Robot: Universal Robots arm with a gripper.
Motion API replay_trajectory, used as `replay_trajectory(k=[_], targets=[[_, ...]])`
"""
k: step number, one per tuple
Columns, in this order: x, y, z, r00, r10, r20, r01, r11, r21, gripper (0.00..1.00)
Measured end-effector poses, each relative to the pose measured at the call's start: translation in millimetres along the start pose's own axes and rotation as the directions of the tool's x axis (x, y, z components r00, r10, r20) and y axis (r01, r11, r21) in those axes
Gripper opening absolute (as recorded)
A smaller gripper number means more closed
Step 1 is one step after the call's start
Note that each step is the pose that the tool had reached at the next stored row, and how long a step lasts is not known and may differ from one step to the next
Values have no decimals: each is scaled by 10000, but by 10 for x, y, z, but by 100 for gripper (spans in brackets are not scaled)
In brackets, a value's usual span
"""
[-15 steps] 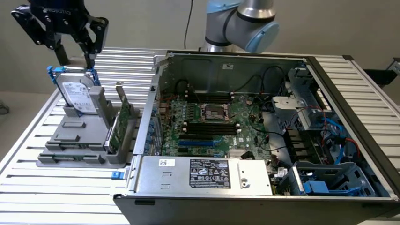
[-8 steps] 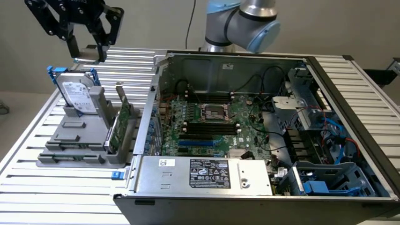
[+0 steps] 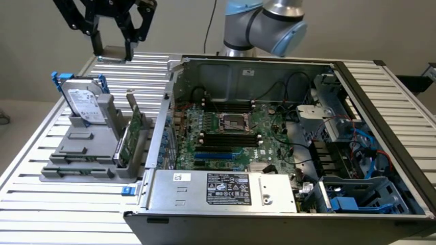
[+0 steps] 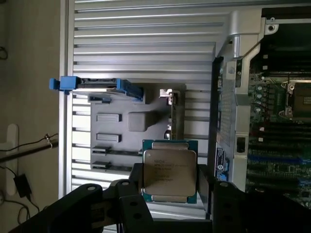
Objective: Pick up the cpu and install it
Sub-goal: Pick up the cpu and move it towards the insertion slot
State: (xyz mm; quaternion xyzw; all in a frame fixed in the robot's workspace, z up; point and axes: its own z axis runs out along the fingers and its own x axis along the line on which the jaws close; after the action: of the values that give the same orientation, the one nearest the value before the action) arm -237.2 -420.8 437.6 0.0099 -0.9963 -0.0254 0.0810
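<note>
The cpu [image 4: 169, 170], a small square chip with a silvery top and a thin rim, sits between my gripper's [image 4: 169, 183] two black fingers [image 4: 135, 180], which are shut on its opposite edges. In the exterior view my gripper [image 3: 113, 50] hangs high over the slatted table's far left corner, with the cpu [image 3: 114, 52] at its tips. It is well above and behind the grey parts holder [image 3: 81, 153]. The bare cpu socket [image 3: 232, 122] lies on the motherboard inside the open computer case, toward the exterior view's right of my gripper. The wrist view also catches that socket [image 4: 301, 99].
A silver hard drive [image 3: 85, 104] with a blue bracket stands upright in the grey holder, beside a thin green circuit card [image 3: 129, 133]. The case's raised metal wall [image 3: 167, 102] separates holder and motherboard. A power supply [image 3: 225, 189] and cables [image 3: 368, 148] fill the case's front and right.
</note>
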Motion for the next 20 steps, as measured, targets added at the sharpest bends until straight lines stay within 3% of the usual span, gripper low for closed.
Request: replay_trajectory(k=[12,20], targets=[[-516,-15,-209,9999,-8,-135,8,10000,0,55],[-874,-26,-287,9998,-9,-183,9,10000,-1,55]])
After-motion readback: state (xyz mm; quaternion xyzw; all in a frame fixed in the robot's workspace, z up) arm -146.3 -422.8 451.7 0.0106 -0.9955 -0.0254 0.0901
